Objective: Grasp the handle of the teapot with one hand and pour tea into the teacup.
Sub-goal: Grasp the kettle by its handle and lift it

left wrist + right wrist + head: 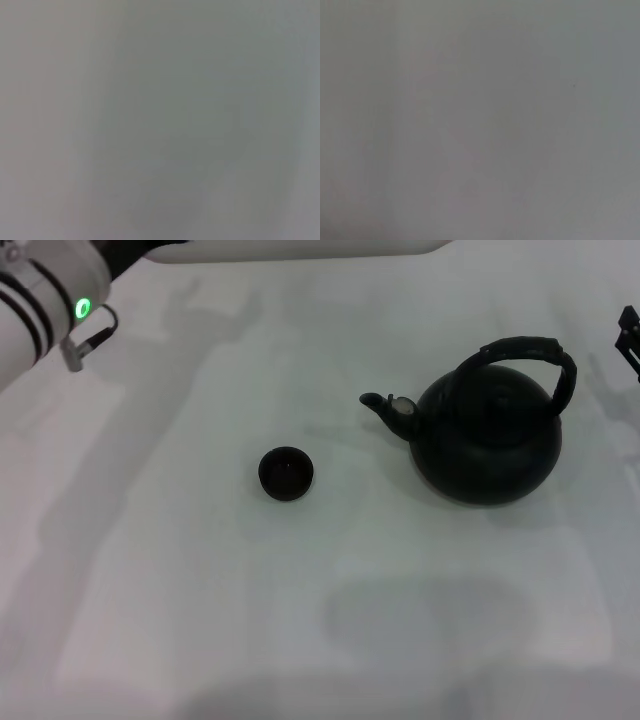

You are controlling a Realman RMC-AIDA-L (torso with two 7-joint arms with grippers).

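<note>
In the head view the black teapot (487, 436) stands upright on the white table, right of centre. Its spout (383, 407), which has a small grey cap, points left toward the teacup. The ribbed black handle (530, 352) arches over the pot's top with nothing holding it. The small black teacup (286, 473) stands left of the spout, a short gap away. A black part of my right gripper (630, 335) shows at the right edge, just beyond the handle. My left arm's white wrist section (45, 310) with a green light shows, at the top left. Both wrist views show only plain grey surface.
The white table (200, 620) spreads all around the teapot and cup. A white edge or rail (300, 248) runs along the far side.
</note>
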